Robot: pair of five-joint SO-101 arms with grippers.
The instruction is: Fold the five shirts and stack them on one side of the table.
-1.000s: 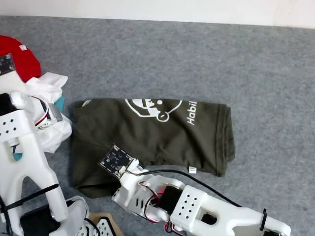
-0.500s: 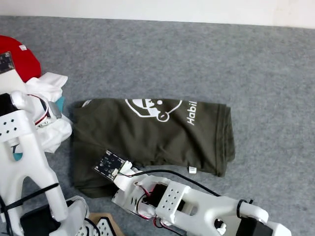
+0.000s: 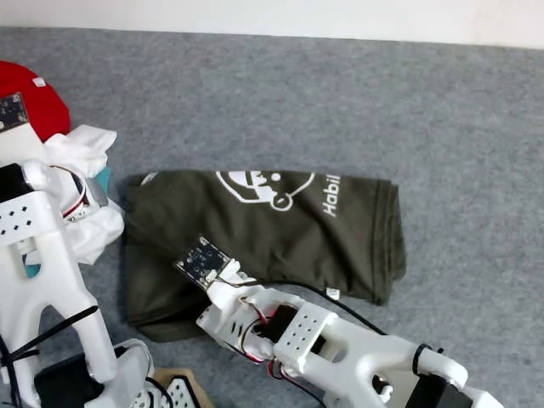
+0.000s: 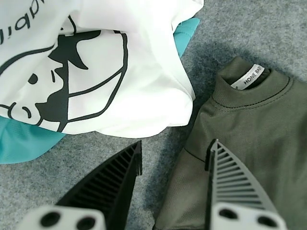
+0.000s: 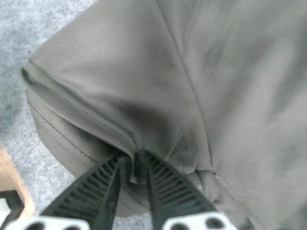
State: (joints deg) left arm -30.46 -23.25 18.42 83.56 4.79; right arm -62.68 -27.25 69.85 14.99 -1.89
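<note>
Pinching the near corner of the olive shirt (image 3: 280, 229): the right end effector (image 5: 135, 160) is closed almost fully, with a small bunched ridge of the stitched hem caught between its fingertips, so it has cloth in hand. The shirt lies flat on the grey surface (image 3: 425, 110), already doubled lengthwise by the look of it, with its long axis running left to right in the high view and the printed graphic along the far edge. The key relation is that the gripped corner is at the shirt's near-left end, so the whole body stretches away from the right end effector, farther back and off to the right. My read is that the next fold has to carry that corner along the long axis toward the far-right end, not across the short one. The left end effector (image 4: 176, 143) is partly open and holds nothing. It hangs above the seam between the white shirt (image 4: 96, 67) and the olive shirt's collar (image 4: 249, 86), one fingertip over bare surface and the other over the olive shoulder. That makes the left arm the nearer one to the collar end and the candidate to pin it. The white shirt sits on a teal shirt (image 4: 24, 141), with a red shirt (image 3: 38, 102) behind them at the left edge. These look unfolded. The risk is that such a thin pinch slips off the hem.
</note>
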